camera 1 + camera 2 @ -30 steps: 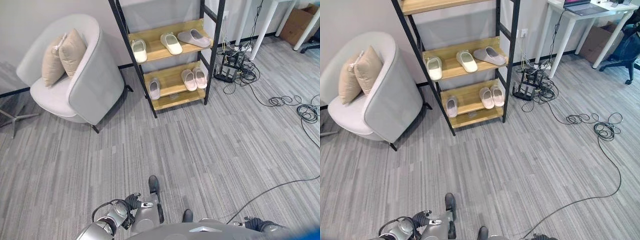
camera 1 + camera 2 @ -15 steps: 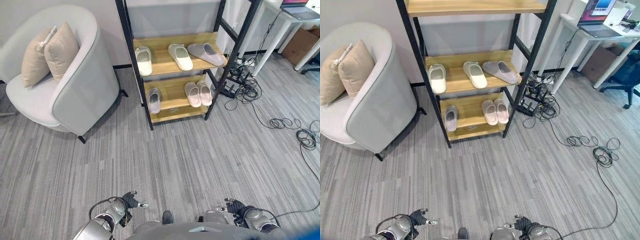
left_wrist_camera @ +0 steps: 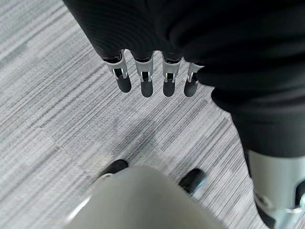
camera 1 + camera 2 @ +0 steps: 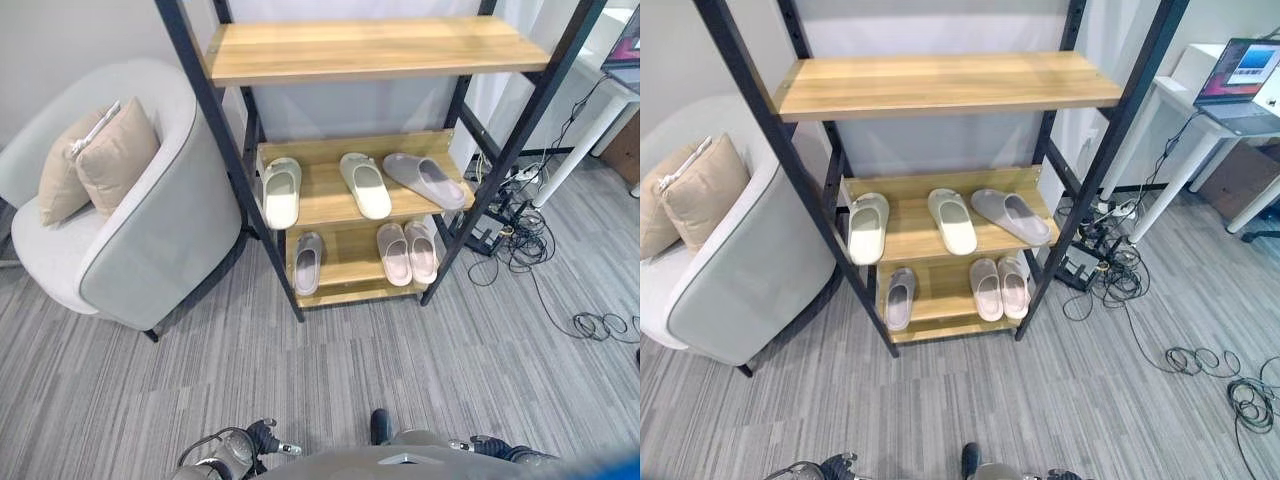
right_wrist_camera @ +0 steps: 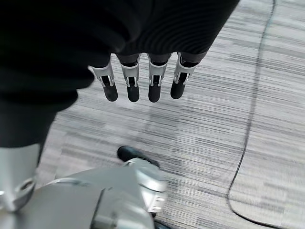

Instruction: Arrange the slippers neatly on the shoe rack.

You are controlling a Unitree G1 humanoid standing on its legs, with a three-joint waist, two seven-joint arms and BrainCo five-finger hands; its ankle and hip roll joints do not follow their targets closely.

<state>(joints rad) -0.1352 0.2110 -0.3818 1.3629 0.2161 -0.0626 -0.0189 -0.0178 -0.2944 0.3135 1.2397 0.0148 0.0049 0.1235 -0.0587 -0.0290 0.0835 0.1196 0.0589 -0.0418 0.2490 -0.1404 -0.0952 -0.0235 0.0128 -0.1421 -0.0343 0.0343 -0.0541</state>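
Six slippers are on the shoe rack, and none is in either hand. The left hand and the right hand both hang over the grey floor with fingers straight and relaxed, holding nothing.

What could go wrong: the rack's dark uprights lean and sit close to the shelf ends, so I'd guess an arm reaching for an end slipper could clip a post or knock the neighbouring slipper off the edge. The grey slipper on the middle shelf lies at an angle with its end near the right-hand edge, so a clumsy nudge might push it off. Low shelves also mean a deep reach down, which could get wobbly.

How they look: on the middle shelf, a pale greenish slipper sits at the left, a cream slipper near the middle, pointing slightly differently, then the grey one at the right. On the bottom shelf a lone grey slipper sits at the left, well apart from a pinkish pair lying side by side. So the pinkish pair looks tidy; the rest look mismatched and unevenly spaced. The top shelf holds no slippers.

An armchair with cushions stands just beside the rack.
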